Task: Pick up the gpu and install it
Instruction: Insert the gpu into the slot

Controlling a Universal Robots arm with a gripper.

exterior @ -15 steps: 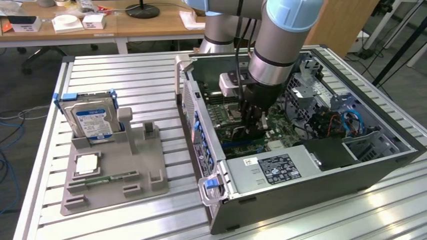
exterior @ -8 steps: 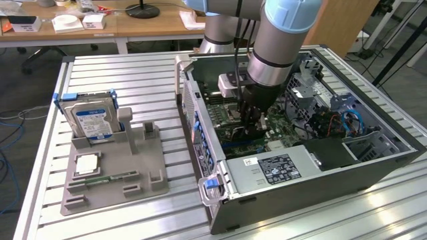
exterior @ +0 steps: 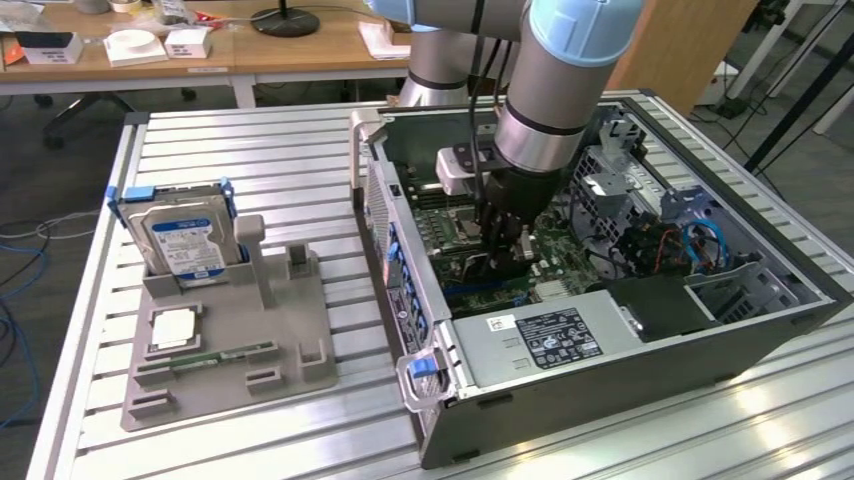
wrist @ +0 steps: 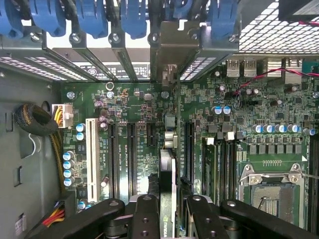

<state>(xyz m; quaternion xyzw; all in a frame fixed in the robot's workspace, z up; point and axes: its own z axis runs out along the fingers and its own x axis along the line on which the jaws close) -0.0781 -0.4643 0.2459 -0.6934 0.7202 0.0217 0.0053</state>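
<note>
A slatted metal table [exterior: 267, 140] carries an open computer case [exterior: 747, 330] lying on its side, with a grey parts tray [exterior: 287, 350] just beside it toward the exterior view's left. Inside the case the green motherboard [wrist: 129, 104] lies exposed, with its row of long expansion slots [wrist: 132, 159], an empty processor socket [wrist: 271, 191] and a silver-grey power supply [exterior: 554, 340] at the case's near edge. The robot arm [exterior: 561, 80] reaches down from above into the case. On the tray a hard drive [exterior: 187, 240] with a blue-and-white label stands upright in its holder, and a small green memory stick [exterior: 220, 355] stands on its long edge lower down. The gripper [wrist: 168, 209] hangs low over the motherboard, its black fingers [wrist: 144, 219] closed narrowly on the gpu [wrist: 168, 179]. The gpu stands on edge between them, seen edge-on in the wrist view, running toward the rear of the case where its metal bracket [wrist: 174, 47] sits among the blue slot clips [wrist: 134, 17], in line with one of the expansion slots.
</note>
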